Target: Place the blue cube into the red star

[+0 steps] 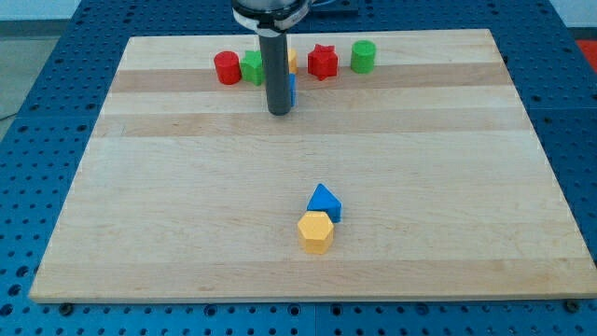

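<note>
My rod comes down from the view's top and my tip rests on the board near the top middle. The blue cube is almost wholly hidden behind the rod; only a thin blue strip shows at the rod's right edge, touching it. The red star stands upright a little to the right and above my tip, with a small gap between it and the blue cube.
In the top row stand a red cylinder, a green block partly behind the rod, a yellow block mostly hidden, and a green cylinder. A blue triangular block and a yellow hexagonal block touch lower on the wooden board.
</note>
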`<state>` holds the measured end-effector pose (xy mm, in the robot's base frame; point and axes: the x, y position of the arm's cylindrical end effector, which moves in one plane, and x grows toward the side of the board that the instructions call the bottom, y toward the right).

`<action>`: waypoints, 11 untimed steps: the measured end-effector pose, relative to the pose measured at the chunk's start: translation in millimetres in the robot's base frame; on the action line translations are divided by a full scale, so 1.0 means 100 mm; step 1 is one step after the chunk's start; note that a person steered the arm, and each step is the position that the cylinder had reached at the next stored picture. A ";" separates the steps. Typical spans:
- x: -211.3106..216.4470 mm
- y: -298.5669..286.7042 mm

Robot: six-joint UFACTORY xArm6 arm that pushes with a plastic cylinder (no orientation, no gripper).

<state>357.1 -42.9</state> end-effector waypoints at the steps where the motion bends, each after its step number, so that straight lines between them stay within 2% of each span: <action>1: 0.27 0.00; 2: 0.42 -0.24; 3: 0.26 -0.32; 5: 0.01 -0.06; 6: 0.04 0.05; 7: 0.11 -0.08; 9: -0.23 0.03; 10: -0.10 0.09; 11: 0.30 0.18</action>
